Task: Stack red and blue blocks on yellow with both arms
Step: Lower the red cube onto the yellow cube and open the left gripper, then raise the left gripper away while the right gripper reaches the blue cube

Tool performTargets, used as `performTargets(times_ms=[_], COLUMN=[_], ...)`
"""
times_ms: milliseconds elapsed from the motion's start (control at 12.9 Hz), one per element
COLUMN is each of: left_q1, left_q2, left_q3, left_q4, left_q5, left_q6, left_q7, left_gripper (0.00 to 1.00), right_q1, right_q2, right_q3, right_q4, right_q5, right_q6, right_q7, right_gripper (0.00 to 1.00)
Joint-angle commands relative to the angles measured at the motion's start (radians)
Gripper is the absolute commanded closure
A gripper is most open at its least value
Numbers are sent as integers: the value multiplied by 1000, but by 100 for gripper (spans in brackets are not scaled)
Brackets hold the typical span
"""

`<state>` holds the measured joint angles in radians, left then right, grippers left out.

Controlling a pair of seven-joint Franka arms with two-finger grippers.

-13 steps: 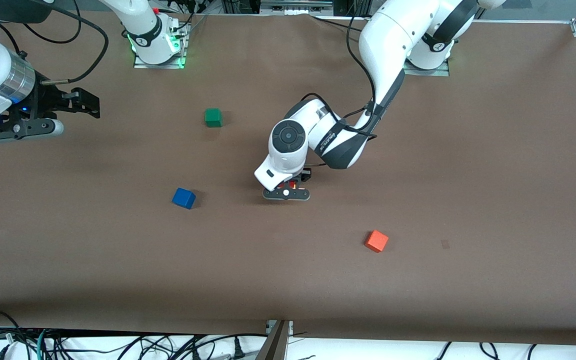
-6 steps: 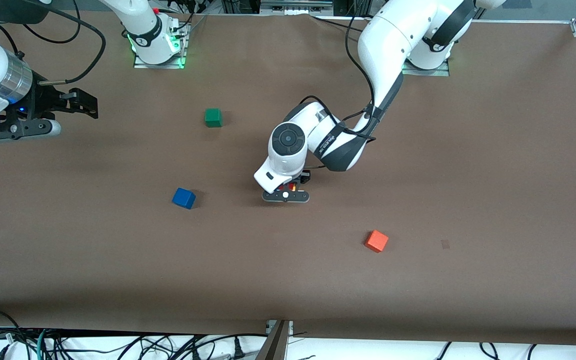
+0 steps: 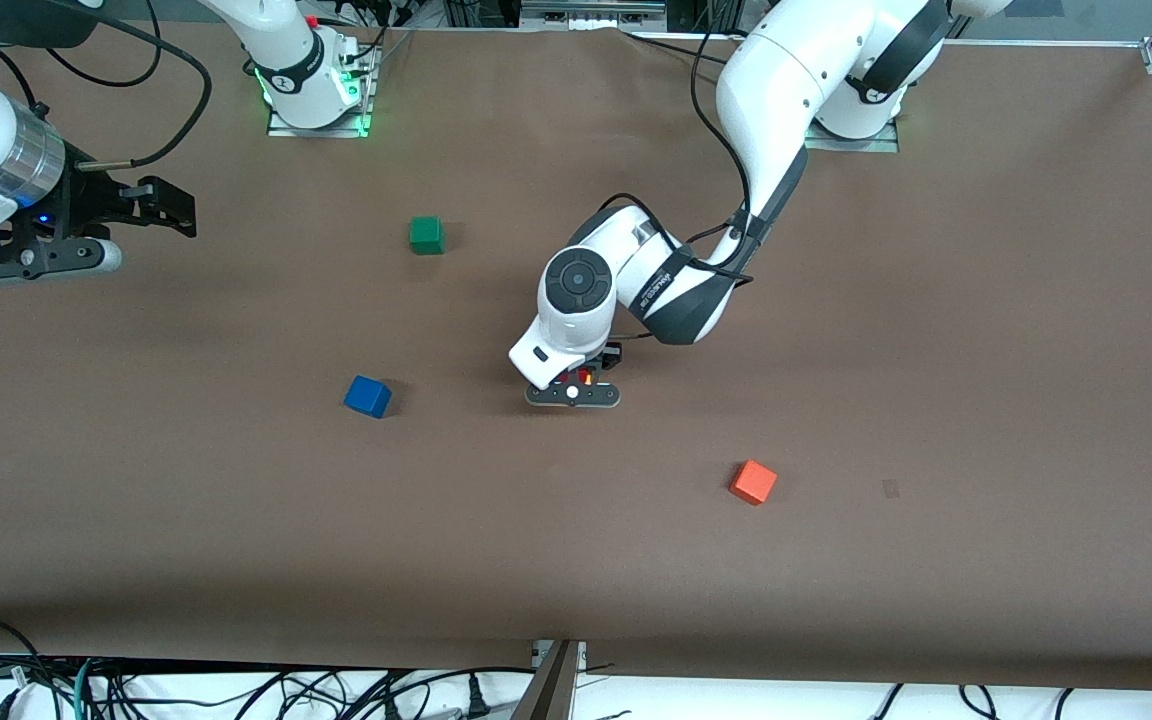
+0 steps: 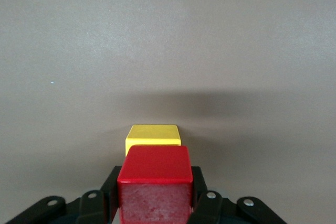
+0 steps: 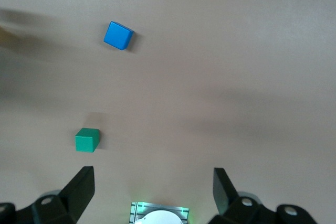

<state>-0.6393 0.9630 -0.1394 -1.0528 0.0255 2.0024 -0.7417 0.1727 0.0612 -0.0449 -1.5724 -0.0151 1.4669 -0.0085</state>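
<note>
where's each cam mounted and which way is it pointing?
Front view: high across the table, facing both bases; shows both white arms, left end effector at mid-table, right end effector waiting in the air.
Left wrist view: looks down on the small deep red cube in its grip, above the small bright yellow cube.
Right wrist view: looks down past open fingers.
Front and right wrist views share the small royal blue cube and small green cube.

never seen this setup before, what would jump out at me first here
The left gripper, low over the middle of the table, is shut on the red block just above the yellow block. The blue and green blocks sit toward the right arm's end, where the open right gripper waits up in the air.
</note>
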Motion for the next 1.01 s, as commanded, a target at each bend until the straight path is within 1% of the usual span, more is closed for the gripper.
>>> performTargets(times_ms=[0, 77, 465, 542, 620, 775, 930], left_q1=[-3, -3, 7, 21, 39, 81, 139], left_q2=[25, 25, 20, 11, 3, -27, -73], left_q3=[9, 15, 11, 8, 6, 6, 8], left_q4=[42, 42, 43, 43, 46, 75, 79], left_q5=[4, 7, 1, -2, -18, -18, -16], left_q6=[-17, -17, -25, -39, -77, -144, -177], left_q7=[-8, 2, -1, -1, 2, 7, 59], left_gripper=[67, 1, 0, 0, 0, 0, 0], right_q1=[-6, -6, 2, 5, 7, 10, 14], right_q2=[2, 0, 0, 3, 23, 45, 148], right_q3=[0, 0, 7, 8, 10, 10, 10], right_q4=[8, 8, 12, 11, 12, 14, 14], right_q5=[18, 18, 14, 17, 18, 20, 20], right_q6=[-7, -7, -7, 15, 42, 36, 29], right_q7=[-11, -13, -16, -15, -15, -15, -16], right_gripper=[0, 0, 0, 0, 0, 0, 0])
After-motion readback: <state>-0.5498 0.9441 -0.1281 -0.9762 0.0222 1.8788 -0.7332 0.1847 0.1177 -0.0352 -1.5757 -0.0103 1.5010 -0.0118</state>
